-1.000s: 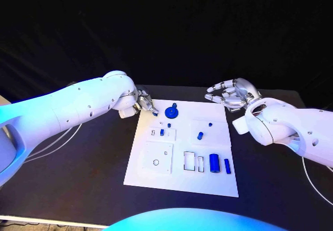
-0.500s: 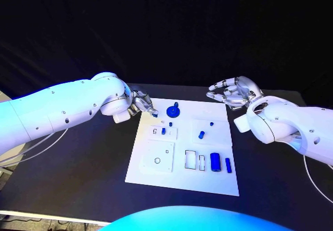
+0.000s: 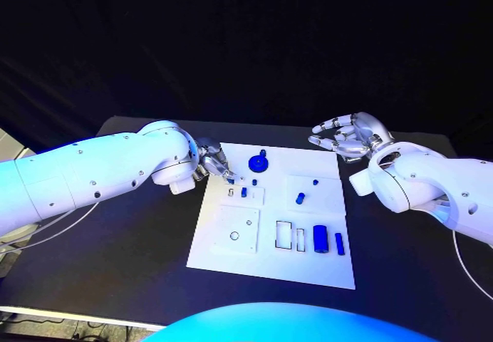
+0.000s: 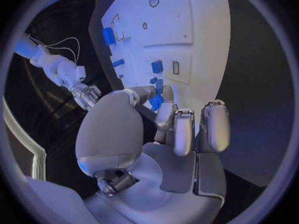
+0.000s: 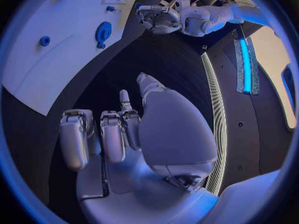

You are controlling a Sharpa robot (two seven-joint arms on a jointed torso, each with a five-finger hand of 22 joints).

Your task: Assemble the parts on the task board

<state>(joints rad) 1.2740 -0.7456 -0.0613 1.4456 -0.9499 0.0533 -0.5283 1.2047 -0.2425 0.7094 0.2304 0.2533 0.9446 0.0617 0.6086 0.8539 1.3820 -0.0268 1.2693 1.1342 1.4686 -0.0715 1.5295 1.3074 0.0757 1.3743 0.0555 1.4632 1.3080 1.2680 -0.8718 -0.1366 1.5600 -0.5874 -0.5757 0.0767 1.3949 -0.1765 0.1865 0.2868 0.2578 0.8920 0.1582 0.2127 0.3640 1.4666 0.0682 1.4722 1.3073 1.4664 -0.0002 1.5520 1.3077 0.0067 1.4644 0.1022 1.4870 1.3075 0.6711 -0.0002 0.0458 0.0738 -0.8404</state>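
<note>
The white task board [image 3: 269, 260] lies mid-table. On it are a round blue part [image 3: 259, 164], a small blue peg [image 3: 244, 191], a blue piece [image 3: 300, 199], a blue cylinder [image 3: 320, 239] and a blue bar [image 3: 338, 244]. My left hand [image 3: 216, 161] hovers over the board's far left corner with its fingers curled. In the left wrist view a small blue part [image 4: 156, 102] sits pinched between thumb and finger, above the board [image 4: 199, 40]. My right hand [image 3: 350, 137] hangs open beyond the board's far right corner, holding nothing.
A square plate with a round hole [image 3: 235, 231] and empty rectangular slots [image 3: 288, 237] occupy the board's near half. Black table [image 3: 134, 242] surrounds the board. The right wrist view looks across the board [image 5: 44, 69] to my left hand [image 5: 159, 19].
My left hand has risen a little above the board's left edge. The right hand has stayed in place, still open.
</note>
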